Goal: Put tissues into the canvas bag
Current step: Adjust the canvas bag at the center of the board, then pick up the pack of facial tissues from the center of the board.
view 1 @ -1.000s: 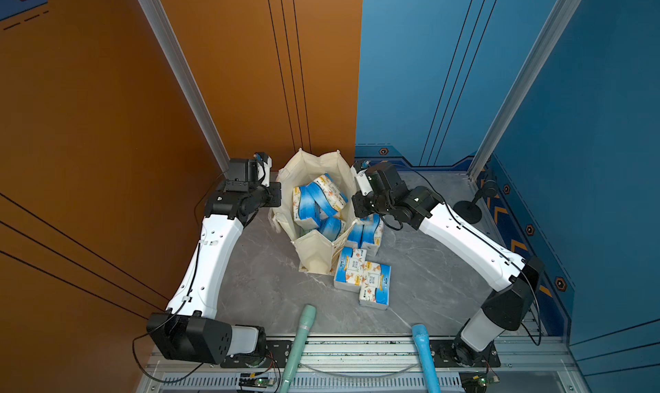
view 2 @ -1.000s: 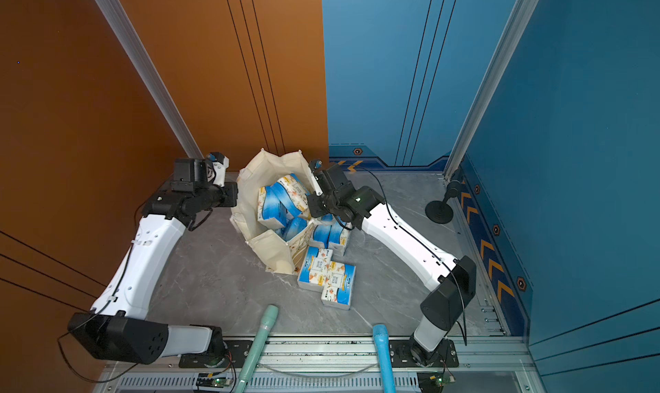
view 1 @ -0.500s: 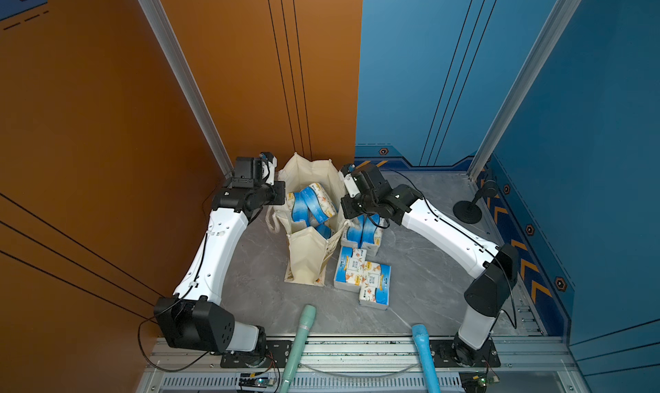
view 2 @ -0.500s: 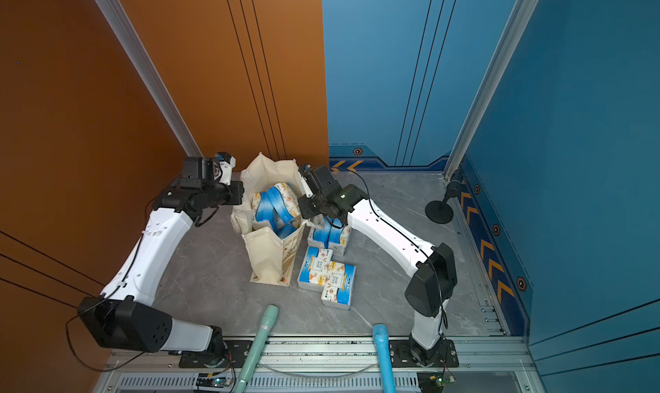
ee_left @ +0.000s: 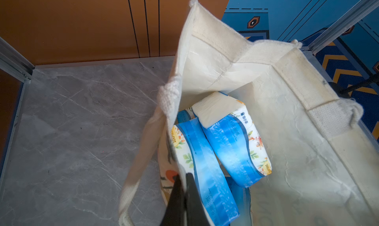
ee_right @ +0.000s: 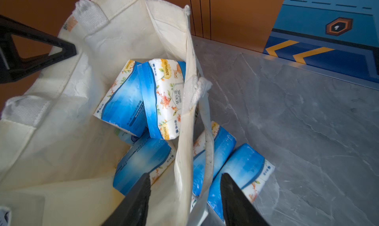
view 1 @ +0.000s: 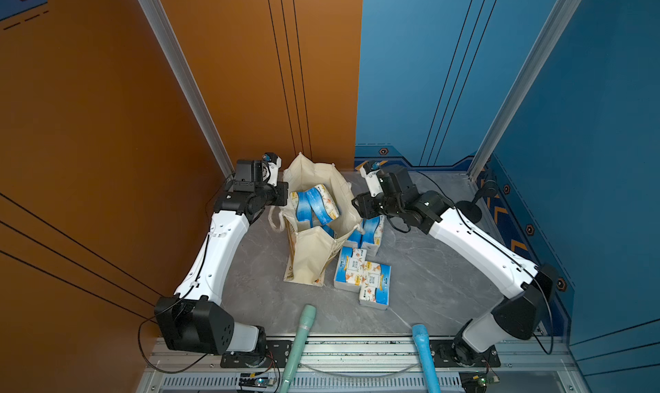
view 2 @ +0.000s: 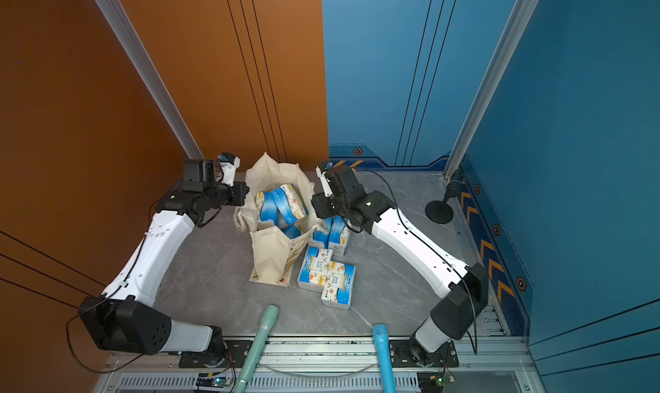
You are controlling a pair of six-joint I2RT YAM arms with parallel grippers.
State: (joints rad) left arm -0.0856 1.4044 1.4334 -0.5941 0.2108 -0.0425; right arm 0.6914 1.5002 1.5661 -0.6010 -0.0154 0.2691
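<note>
Several packs [ee_right: 143, 97] already lie in the bag [view 1: 310, 262], tumbled at angles, some leaning on others. Bag stands mid-tabletop [view 1: 428, 284], mouth wide, near wall sagging outward.

Loose packs [view 1: 360, 275]: a flat cluster on the tabletop just beside the bag, on the right arm's side. Two more on edge [view 1: 369, 230], touching the bag's wall.

Left gripper [ee_left: 183, 179]: clenched, fingers pressed together at the bag's rim. It looks to pinch the cloth and hold the mouth open, though the fabric between the pads is not plainly seen.

Right gripper [ee_right: 185, 186]: released, fingers apart, astride the bag's wall and handle [ee_right: 209, 149], gripping nothing.

Handling, as judged:
- Packs are likely light and soft. They would dent under the fingers rather than break.
- Wrap is glossy film, probably slick. A shallow pinch may slide off.
- Best hold is across the short width at mid-length, fingers well down the sides. Avoid the sealed ends, where the film is loose.
- The two on edge stand side by side, their inner broad faces blocked. The flat ones sit tight together, so there is little room for a finger between neighbours.
- Bag is limp canvas. The wall folds if nudged, and the handle could snag a finger.
</note>
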